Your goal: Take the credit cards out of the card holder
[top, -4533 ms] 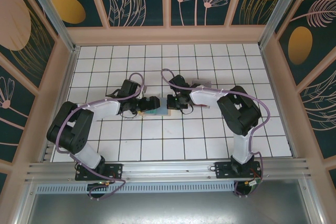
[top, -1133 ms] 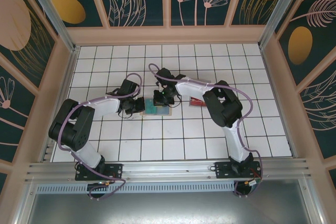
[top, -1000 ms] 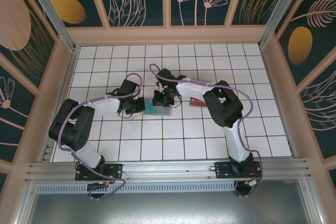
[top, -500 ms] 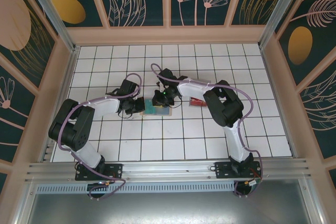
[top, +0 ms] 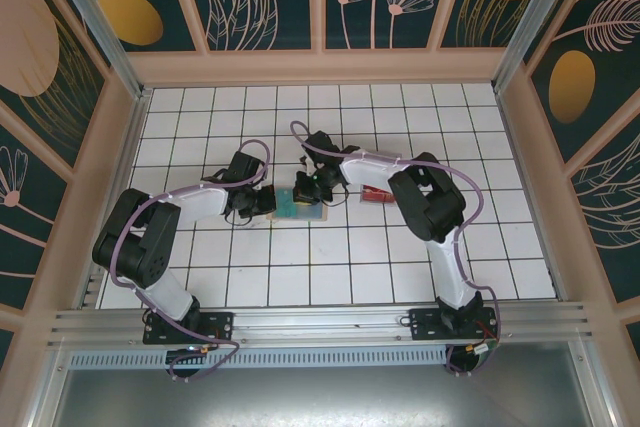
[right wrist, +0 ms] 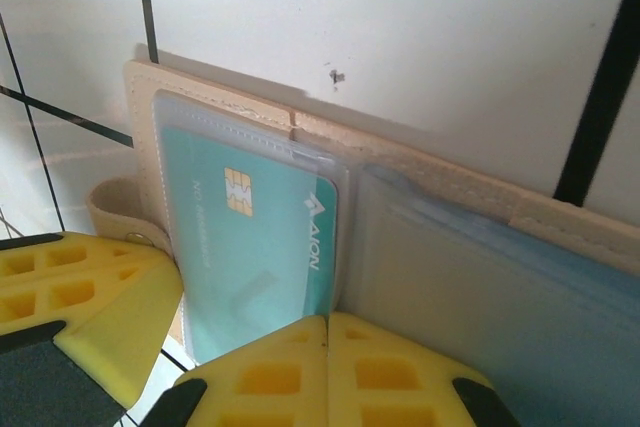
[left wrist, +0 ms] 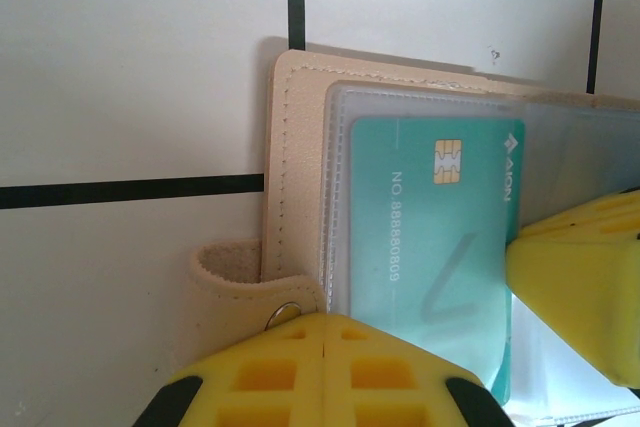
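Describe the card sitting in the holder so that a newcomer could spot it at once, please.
In the middle of the white tiled table lies an open tan card holder. In its clear sleeve sits the teal card, with a gold chip and a printed number, unlike the blue-grey half beside it.

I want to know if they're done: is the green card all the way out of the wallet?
No, the teal card lies inside the clear sleeve of the card holder.
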You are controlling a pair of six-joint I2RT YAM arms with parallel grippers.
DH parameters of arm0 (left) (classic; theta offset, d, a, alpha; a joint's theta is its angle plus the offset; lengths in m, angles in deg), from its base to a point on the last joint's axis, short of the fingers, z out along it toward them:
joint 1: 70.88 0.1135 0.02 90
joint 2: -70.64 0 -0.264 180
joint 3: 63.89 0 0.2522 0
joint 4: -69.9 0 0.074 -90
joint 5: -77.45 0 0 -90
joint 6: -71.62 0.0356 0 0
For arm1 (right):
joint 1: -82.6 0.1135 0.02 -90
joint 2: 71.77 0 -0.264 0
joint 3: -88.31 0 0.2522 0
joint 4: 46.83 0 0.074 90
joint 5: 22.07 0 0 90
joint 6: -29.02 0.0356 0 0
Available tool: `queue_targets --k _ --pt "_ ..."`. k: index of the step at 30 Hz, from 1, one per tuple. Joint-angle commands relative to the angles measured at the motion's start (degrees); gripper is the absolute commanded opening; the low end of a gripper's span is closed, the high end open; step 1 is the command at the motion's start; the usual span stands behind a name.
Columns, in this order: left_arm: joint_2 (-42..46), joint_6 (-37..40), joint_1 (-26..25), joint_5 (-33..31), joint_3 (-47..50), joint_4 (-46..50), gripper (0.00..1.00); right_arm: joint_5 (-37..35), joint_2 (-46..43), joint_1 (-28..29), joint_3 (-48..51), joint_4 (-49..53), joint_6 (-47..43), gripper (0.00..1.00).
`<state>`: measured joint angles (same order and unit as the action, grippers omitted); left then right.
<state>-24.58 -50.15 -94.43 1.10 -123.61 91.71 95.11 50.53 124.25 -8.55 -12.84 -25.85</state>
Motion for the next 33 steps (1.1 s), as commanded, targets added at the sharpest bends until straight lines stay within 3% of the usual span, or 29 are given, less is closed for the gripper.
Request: queue_targets --k 1,12,17,33 --pt "-1.89 -0.84 0.08 0.15 1.14 1.26 0.00 0.00 -3.02 -0.57 2.46 1.05 0.98 0.00" --pt "-2.33 -0.59 0.08 0.59 0.95 1.17 0.00 0.68 -5.21 -1.68 4.33 0.45 1.24 0.00" --pt "-2.21 -0.75 0.08 1.13 1.13 0.91 0.00 0.24 -4.80 -1.00 2.53 -0.03 1.40 0.15" --pt "-2.39 -0.69 0.07 1.25 1.00 1.22 0.00 1.03 -0.13 0.36 -0.82 2.80 0.63 0.16"
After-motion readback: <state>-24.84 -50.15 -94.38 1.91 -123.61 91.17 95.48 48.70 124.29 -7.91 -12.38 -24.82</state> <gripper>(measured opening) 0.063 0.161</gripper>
